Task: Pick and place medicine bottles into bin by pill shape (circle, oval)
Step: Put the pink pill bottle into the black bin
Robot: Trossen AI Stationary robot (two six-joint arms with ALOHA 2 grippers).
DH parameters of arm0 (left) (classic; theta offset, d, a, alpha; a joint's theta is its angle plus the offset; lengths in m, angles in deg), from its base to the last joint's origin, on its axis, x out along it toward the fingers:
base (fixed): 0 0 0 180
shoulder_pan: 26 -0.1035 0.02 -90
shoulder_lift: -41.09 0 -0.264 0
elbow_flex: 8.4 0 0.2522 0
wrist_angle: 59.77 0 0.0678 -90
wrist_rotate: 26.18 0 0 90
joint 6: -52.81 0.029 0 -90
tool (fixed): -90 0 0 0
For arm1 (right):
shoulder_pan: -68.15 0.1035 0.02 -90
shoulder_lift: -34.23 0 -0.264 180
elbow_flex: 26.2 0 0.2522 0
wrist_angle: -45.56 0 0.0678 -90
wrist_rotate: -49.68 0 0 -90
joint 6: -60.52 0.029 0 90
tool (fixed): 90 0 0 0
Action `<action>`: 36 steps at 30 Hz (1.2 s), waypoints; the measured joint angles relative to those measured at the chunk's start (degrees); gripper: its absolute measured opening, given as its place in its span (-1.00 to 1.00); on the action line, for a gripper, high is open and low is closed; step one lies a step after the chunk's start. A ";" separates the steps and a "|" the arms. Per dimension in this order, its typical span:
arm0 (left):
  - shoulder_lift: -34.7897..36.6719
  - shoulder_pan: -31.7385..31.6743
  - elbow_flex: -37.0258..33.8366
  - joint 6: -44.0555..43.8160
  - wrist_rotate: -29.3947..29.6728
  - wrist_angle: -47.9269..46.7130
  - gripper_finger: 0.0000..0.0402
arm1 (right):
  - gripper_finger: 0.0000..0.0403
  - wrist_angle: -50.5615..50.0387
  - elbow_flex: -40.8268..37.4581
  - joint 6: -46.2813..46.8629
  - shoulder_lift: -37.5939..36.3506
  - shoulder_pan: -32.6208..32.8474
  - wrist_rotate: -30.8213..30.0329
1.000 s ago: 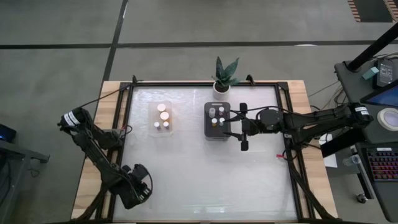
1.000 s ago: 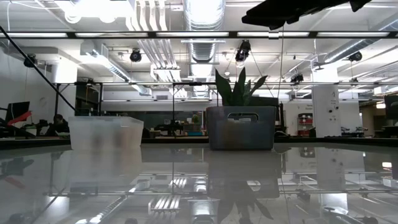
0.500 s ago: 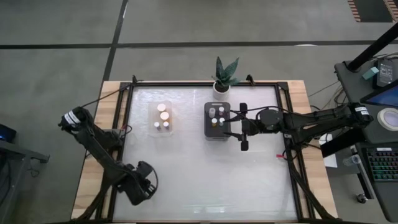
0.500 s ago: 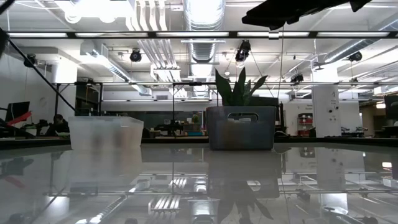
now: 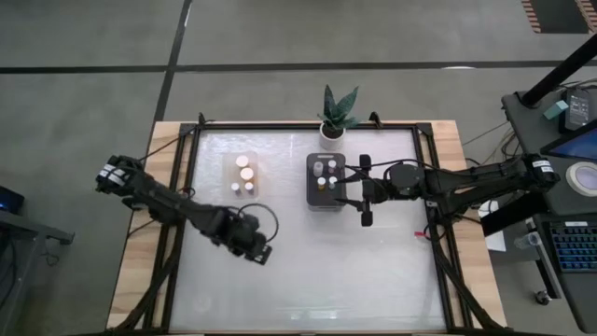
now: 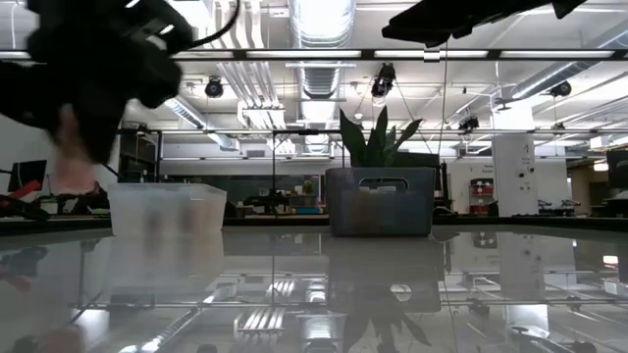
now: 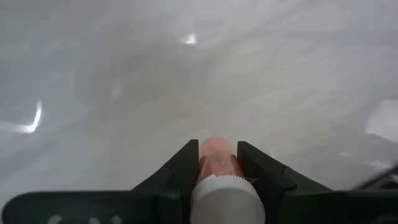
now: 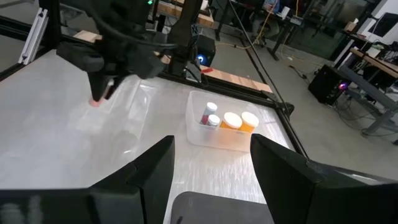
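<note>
Pinkish medicine bottle [image 7: 217,163] sits clamped in your left tool [image 7: 217,171] above the table [image 5: 308,271]; your right tool [image 5: 365,189] gapes wide, empty, beside the dark bin [image 5: 312,191].

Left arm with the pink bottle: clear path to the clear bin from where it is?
Probably yes. The left tool, shut on the pink bottle, hangs above bare table just in front of the clear bin. Nothing stands between them, and the right tool waits by the dark bin.

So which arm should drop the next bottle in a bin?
Left. Its hand already grips a pinkish bottle over the table, near the clear bin. The right hand is open, empty, beside the dark bin.
</note>
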 joint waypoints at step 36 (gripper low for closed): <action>-19.83 -11.26 16.92 32.86 5.89 -0.58 -0.58 | 0.01 -1.04 0.00 -0.39 0.00 -0.02 -0.07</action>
